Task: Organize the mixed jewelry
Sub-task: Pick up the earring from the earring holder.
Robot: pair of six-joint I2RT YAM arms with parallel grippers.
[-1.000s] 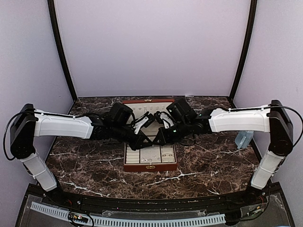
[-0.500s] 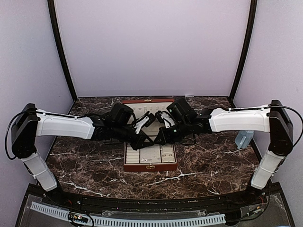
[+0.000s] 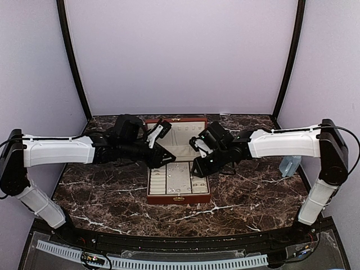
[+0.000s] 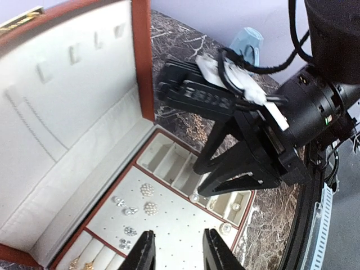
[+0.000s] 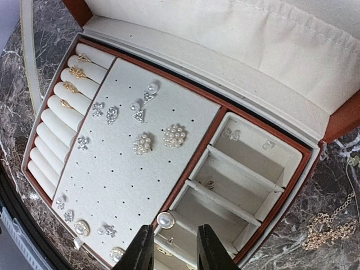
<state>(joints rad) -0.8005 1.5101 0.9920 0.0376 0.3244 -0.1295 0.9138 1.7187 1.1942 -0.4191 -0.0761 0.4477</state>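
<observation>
Alt text: an open reddish-brown jewelry box (image 3: 179, 198) sits mid-bench with 2 arms poised over it. Most of the mixed jewelry (image 5: 142, 143) lies inside: studs pinned on the cream pad (image 5: 124, 191), gold rings in the ring rolls (image 5: 62, 107) and a few pieces in the side compartments (image 5: 225, 185). A gold chain (image 5: 329, 228) lies outside on the bench (image 5: 337, 169), seemingly not yet stowed. The left tool (image 4: 179, 250) and right tool (image 5: 174, 250) are each partly open, holding nothing.
</observation>
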